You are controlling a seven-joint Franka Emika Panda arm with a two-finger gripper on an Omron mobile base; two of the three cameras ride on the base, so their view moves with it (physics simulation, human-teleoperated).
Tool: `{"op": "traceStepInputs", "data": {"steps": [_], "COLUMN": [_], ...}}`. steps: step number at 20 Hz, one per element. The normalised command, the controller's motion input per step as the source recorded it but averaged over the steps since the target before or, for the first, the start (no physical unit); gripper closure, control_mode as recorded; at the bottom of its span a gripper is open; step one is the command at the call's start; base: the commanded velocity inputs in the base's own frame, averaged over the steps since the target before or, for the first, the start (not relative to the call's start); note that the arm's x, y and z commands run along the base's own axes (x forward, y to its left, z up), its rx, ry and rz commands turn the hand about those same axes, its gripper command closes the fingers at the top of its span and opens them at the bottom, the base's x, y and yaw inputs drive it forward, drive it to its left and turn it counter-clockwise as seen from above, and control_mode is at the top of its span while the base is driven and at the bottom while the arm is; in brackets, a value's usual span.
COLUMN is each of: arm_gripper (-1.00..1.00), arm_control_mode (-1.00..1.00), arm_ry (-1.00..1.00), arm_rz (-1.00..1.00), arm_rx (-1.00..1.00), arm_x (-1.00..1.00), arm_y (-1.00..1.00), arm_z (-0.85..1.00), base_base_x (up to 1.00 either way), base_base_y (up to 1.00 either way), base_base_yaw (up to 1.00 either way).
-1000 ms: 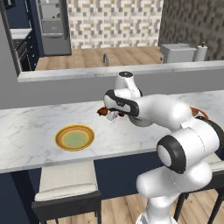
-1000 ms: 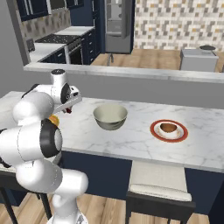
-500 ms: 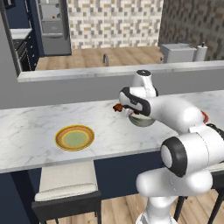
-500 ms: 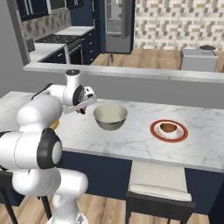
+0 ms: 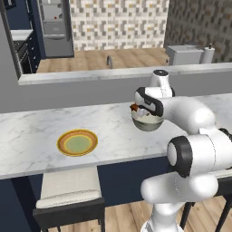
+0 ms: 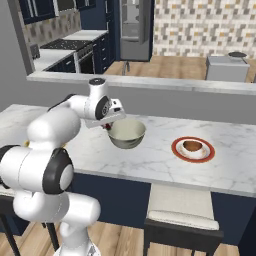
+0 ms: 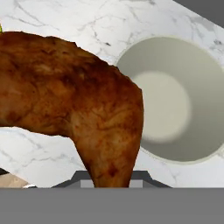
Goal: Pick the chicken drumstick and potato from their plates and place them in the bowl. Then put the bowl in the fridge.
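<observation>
The gripper (image 5: 136,108) was clamped on the drumstick (image 7: 74,109), holding it in the air just beside the near rim of the bowl (image 6: 127,133), not yet over its centre. In the hand view the bowl's cream interior (image 7: 175,105) was empty, so no item had been deposited. The potato (image 6: 192,146) lay on the red-rimmed plate (image 6: 177,151) on the counter (image 6: 150,160), well apart from the bowl on its far side from the arm. The orange-rimmed plate (image 5: 77,142) was bare, which suggests the drumstick came from it. By this reading the first pick was complete; releasing the drumstick, moving the potato and carrying the bowl to the fridge (image 6: 136,27) were outstanding. The fridge stood across the kitchen beyond the raised ledge (image 5: 108,74), so the base would likely have to drive. The counter around the bowl was open marble, giving free approach from above; the ledge behind limited reach past the bowl.
</observation>
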Motion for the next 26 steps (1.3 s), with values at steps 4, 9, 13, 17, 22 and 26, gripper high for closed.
{"op": "traceStepInputs", "data": {"steps": [4,9,13,17,22,26], "arm_gripper": [1.00,1.00,1.00,1.00,1.00,1.00], "arm_control_mode": [-1.00,-1.00,-1.00,-1.00,-1.00,-1.00], "arm_ry": [0.00,0.00,0.00,0.00,0.00,0.00], "arm_rz": [-0.08,-0.04,-0.01,-0.01,0.00,0.00], "arm_rx": [0.00,0.00,0.00,0.00,0.00,0.00], "arm_x": [0.25,0.28,0.24,0.09,0.06,0.00], "arm_y": [-0.46,-0.25,-0.09,-0.02,-0.04,-0.01], "arm_z": [0.00,-0.14,-0.23,-0.34,-0.28,-0.25], "base_base_x": [0.00,0.00,0.00,0.00,0.00,0.00], "base_base_y": [0.00,0.00,0.00,0.00,0.00,0.00], "base_base_yaw": [0.00,0.00,0.00,0.00,0.00,0.00]}}
